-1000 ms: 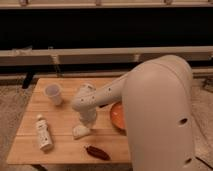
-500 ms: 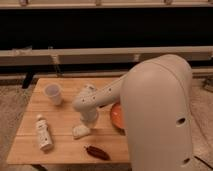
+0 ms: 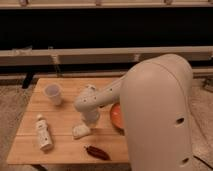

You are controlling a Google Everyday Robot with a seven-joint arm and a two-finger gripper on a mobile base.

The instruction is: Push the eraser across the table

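Note:
The honey-coloured wooden table [image 3: 65,142] fills the lower left of the camera view. A small white eraser [image 3: 81,131] lies near its middle front. My gripper [image 3: 90,119] reaches down from the big white arm [image 3: 155,110] and sits just above and right of the eraser, touching or nearly touching it.
A white cup [image 3: 53,93] stands at the back left. A white bottle [image 3: 43,133] lies at the front left. A dark red chili-like object [image 3: 97,152] lies near the front edge. An orange bowl [image 3: 117,116] sits at the right, partly hidden by the arm.

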